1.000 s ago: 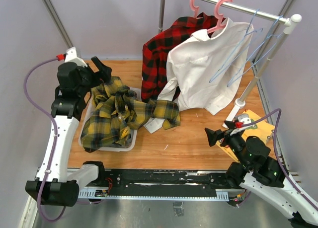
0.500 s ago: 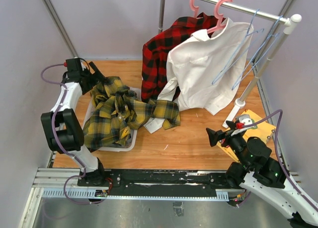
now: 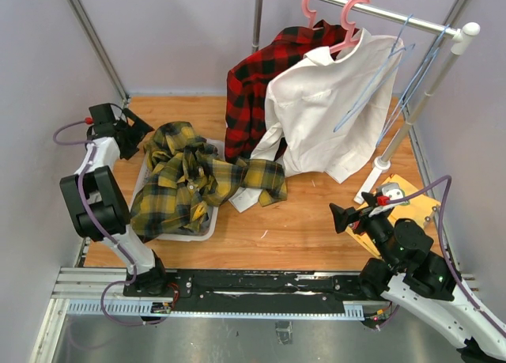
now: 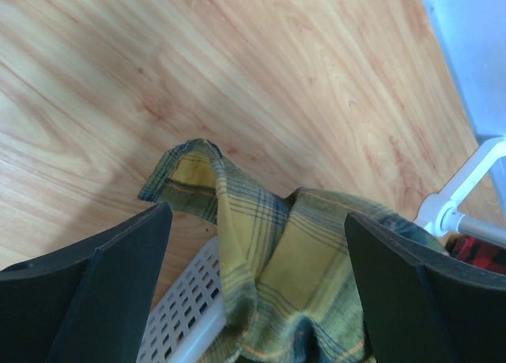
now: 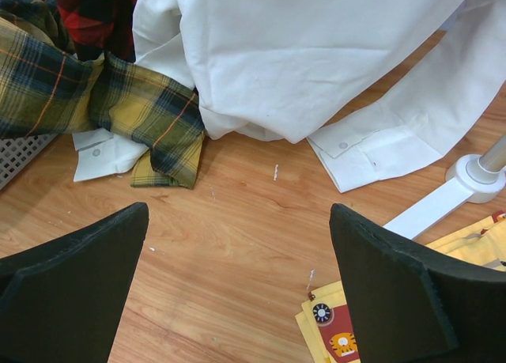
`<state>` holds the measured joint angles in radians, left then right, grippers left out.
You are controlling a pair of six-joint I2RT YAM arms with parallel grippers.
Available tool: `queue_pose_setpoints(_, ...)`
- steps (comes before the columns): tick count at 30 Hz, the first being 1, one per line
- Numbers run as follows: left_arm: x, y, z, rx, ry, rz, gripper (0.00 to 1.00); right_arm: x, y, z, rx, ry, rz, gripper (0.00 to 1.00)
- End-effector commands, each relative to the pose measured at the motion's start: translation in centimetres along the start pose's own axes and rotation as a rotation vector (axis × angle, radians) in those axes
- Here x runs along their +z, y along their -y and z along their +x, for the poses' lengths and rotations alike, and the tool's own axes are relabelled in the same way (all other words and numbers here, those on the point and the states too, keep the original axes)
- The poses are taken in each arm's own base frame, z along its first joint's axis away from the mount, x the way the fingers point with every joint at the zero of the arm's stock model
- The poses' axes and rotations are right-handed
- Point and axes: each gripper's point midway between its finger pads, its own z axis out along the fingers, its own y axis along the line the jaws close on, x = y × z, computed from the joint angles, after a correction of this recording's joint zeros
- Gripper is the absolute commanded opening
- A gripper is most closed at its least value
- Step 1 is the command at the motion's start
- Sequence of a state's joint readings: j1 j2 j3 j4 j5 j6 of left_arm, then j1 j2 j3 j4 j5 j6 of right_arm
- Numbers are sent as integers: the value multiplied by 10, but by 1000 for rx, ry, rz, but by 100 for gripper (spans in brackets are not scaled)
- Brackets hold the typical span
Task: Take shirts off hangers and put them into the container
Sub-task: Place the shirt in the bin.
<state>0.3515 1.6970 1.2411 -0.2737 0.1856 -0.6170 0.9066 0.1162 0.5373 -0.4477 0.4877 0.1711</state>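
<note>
The yellow-and-green plaid shirt [image 3: 178, 185] lies heaped in the white basket [image 3: 202, 232], one sleeve trailing onto the table. My left gripper [image 3: 133, 130] is open and empty, just left of the basket's far corner; in the left wrist view its jaws stand wide above the plaid cloth [image 4: 277, 260] and the mesh wall [image 4: 178, 315]. A red-and-black plaid shirt [image 3: 257, 82] and a white shirt [image 3: 320, 118] hang on pink hangers [image 3: 352, 23] from the rack. Two light-blue hangers [image 3: 391, 74] hang bare. My right gripper [image 3: 341, 217] is open over bare wood at the front right, near the white shirt's cuff [image 5: 371, 145].
The rack's white post and foot [image 3: 379, 165] stand at the right, its foot also in the right wrist view [image 5: 466, 181]. A flat yellow cloth with patches [image 3: 407, 197] lies beside my right arm. Grey walls close in the table on three sides.
My left arm has lowered its open gripper toward the table, close to the plaid shirt. The right arm has barely moved.
</note>
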Motion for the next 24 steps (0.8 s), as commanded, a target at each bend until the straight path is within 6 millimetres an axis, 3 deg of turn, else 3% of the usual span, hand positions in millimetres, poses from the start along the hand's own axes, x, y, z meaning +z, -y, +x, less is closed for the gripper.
queue_pose_setpoints(1, 22, -8, 22, -47, -83, 7, 95, -1, 7, -2, -17, 5, 30, 98)
queue_pose_setpoints(5, 36, -12, 33, -80, -132, 11, 88, -1, 9, -1, -18, 4, 39, 98)
queue_pose_setpoints(9, 36, -4, 26, -95, -106, 47, 58, -2, 9, -1, -21, 1, 43, 98)
queue_pose_setpoints(13, 20, 19, 0, -61, -28, 113, 15, -1, 10, -2, -23, 2, 49, 98)
queue_pose_setpoints(15, 7, 31, -14, -39, 16, 145, 2, -1, 10, -1, -26, -2, 48, 98)
queue_pose_setpoints(20, -44, 68, -47, 77, 145, 247, 1, 0, 9, 0, -29, -8, 47, 98)
queue_pose_setpoints(24, -91, 88, -47, 157, 193, 333, 1, 0, 9, 1, -27, -10, 49, 98)
